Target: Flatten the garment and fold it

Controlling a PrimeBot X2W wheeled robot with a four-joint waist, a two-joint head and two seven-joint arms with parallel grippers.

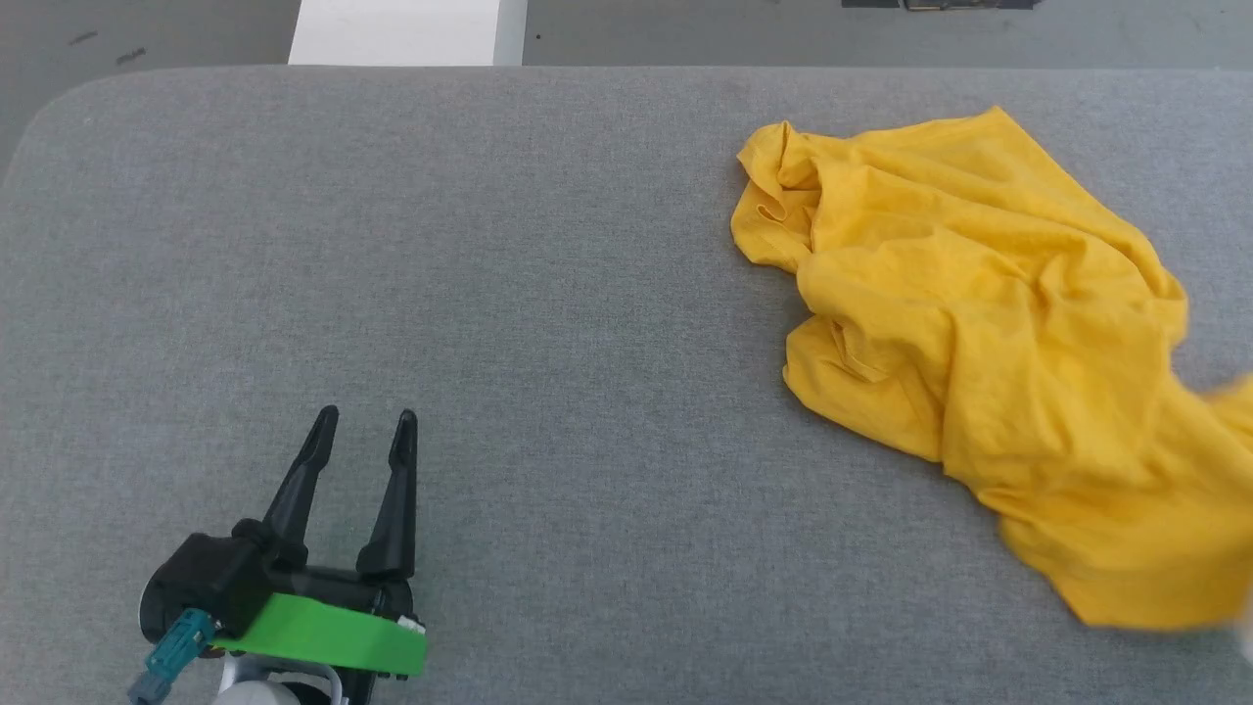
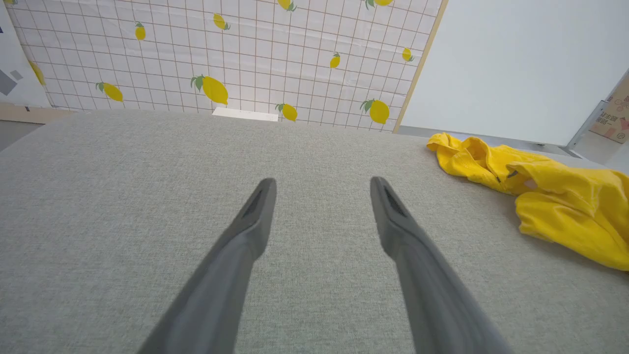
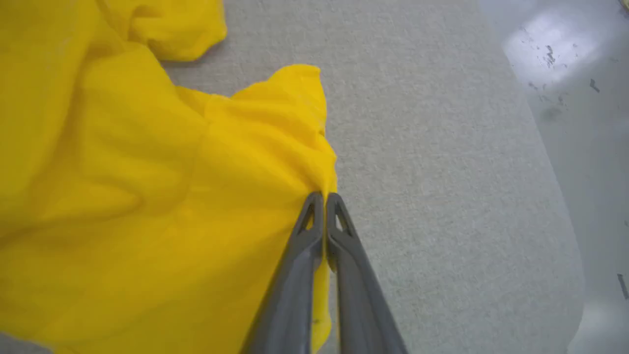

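Jaws of the left gripper (image 1: pixel 367 418) stand apart, holding nothing, over the near left part of the grey tabletop (image 1: pixel 548 294). By the right edge, the right gripper (image 3: pixel 324 196) is pinched tight on an edge fold of the garment (image 1: pixel 979 323). Crumpled and plain yellow, it stretches diagonally from the near right toward the far edge, its bunched end pointing far-left.

Grey fabric-covered table (image 1: pixel 548 294)
A crumpled yellow garment (image 1: pixel 979 323) lies on its right side, its left side bare.
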